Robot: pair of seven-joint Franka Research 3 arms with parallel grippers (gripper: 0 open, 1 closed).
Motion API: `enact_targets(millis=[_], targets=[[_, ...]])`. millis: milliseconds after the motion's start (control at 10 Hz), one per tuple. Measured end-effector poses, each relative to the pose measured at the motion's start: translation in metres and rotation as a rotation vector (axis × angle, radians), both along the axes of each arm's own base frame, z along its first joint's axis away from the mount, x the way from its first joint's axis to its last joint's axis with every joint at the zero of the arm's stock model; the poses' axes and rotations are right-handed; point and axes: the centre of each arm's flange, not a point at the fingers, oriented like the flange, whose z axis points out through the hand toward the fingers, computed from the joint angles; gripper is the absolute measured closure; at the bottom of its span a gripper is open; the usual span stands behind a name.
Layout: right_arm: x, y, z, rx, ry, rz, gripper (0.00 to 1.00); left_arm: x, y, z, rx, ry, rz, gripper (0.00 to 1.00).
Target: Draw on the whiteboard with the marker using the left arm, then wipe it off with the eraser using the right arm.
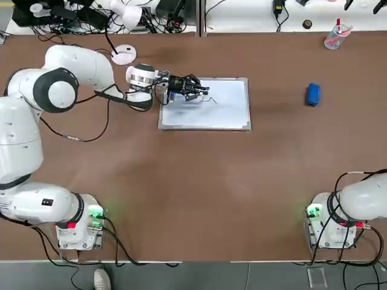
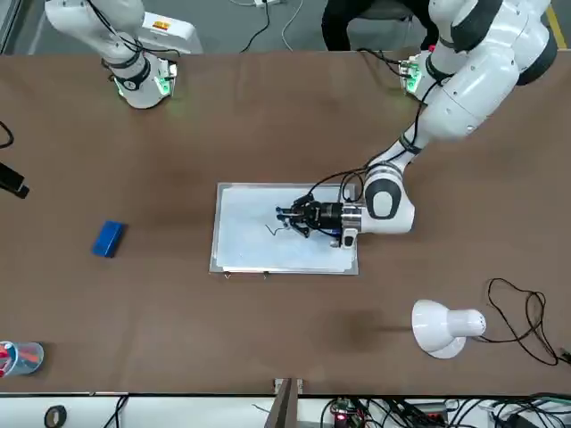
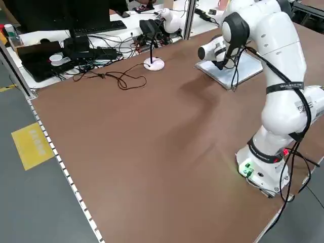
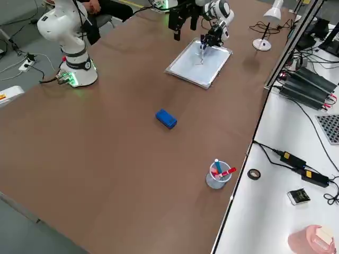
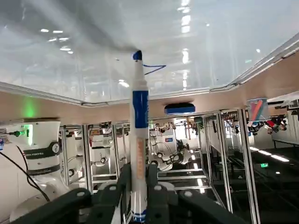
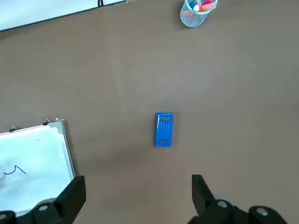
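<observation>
Clamped with the left claw (image 5: 139, 179) on the marker (image 5: 140, 107) at the board (image 1: 224, 115), could skid from pressing too hard; farther right, with the right claw (image 6: 138, 179) apart above the bench (image 1: 193, 193), could miss the eraser (image 1: 313, 94) lying there through poor alignment.

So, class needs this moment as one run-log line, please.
left gripper: shut on marker, tip at whiteboard | right gripper: open, empty | blue eraser: on table
</observation>
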Motion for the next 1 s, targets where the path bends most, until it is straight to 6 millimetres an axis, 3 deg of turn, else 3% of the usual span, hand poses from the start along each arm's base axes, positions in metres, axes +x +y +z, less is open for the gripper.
enact_targets(millis=[200,500,1000], targets=[[0.001,-0.005,0.0,0.0,-0.003,-0.01,0.0,0.012,0.004,0.007,0.026,0.008,-0.008,0.83],[0.004,-0.02,-0.01,0.001,-0.01,-0.037,0.0,0.035,0.001,0.033,0.062,0.027,-0.022,0.83],[0.004,-0.039,-0.053,0.014,-0.001,-0.072,0.0,0.063,0.004,0.112,0.198,-0.126,-0.135,0.83]])
